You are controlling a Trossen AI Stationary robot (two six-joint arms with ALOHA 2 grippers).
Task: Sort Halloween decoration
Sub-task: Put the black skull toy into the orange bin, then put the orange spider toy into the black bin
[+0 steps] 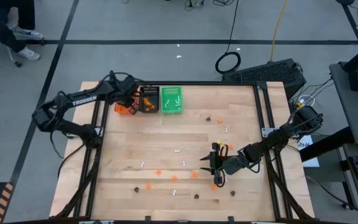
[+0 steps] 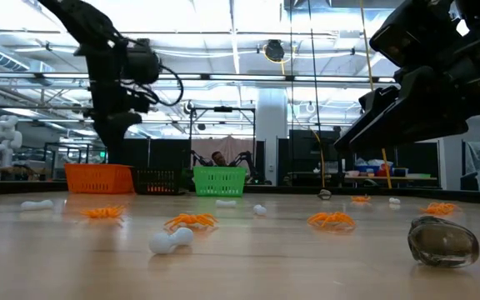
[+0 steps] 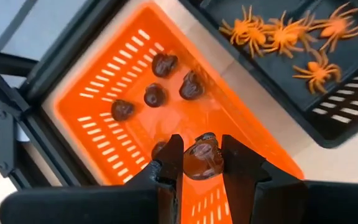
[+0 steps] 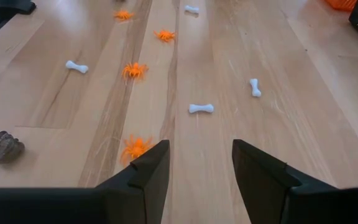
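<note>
One skull held: the left gripper (image 3: 202,163) pinched a dark brown skull (image 3: 204,158) between its fingers, right above the orange tray (image 3: 98,118).
Skulls in tray: the left wrist view showed four more lying on the orange floor and part of another behind a finger; the high view could not resolve them.
Spiders sorted: four orange spiders (image 3: 284,34) lay in the black tray (image 3: 347,118), just beside the orange one, seen clearly only from the left wrist.
Green tray (image 1: 171,100): it held white bits, visible from above only.
Loose pieces: orange spiders (image 4: 134,70), white bones (image 4: 201,108) and a few skulls (image 4: 5,147) were scattered over the wooden table (image 1: 166,140).
Right gripper (image 4: 197,165): its fingers stood spread and empty, low over the table's near right part, with a spider (image 4: 135,148) just beside one finger.
Low view: a skull (image 2: 443,242) and a bone (image 2: 170,240) sat nearest the camera, the three trays far behind.
</note>
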